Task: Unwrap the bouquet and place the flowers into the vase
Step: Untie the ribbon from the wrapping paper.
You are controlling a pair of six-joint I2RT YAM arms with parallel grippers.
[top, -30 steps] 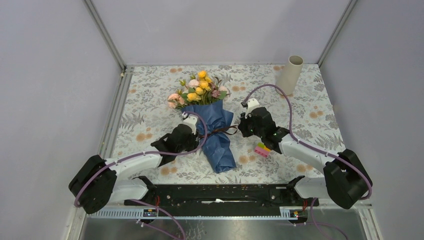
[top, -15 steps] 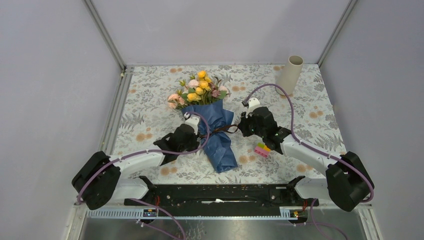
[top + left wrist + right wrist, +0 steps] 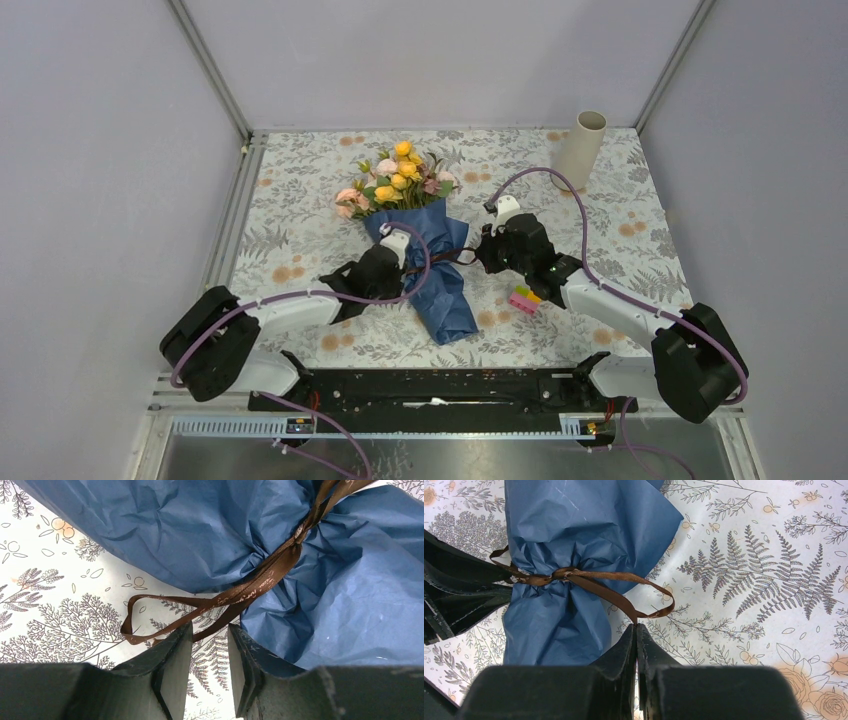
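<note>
The bouquet (image 3: 436,270) lies in the middle of the table, wrapped in crinkled blue paper (image 3: 210,535), with its flowers (image 3: 400,180) pointing to the far side. A dark brown ribbon (image 3: 260,582) ties its waist. My left gripper (image 3: 210,630) is open at the bouquet's left side, and a ribbon tail crosses just past its fingertips. My right gripper (image 3: 636,626) is on the bouquet's right, shut on the end of a ribbon loop (image 3: 624,597). The beige vase (image 3: 580,150) stands at the far right corner.
A small pink, yellow and green block (image 3: 523,297) lies by the right arm's forearm. The floral tablecloth (image 3: 300,200) covers the table. Grey walls with metal rails (image 3: 235,220) close in the left, right and far sides.
My left gripper has moved down a little near the bouquet's tied waist. The right gripper and the bouquet have stayed where they were.
</note>
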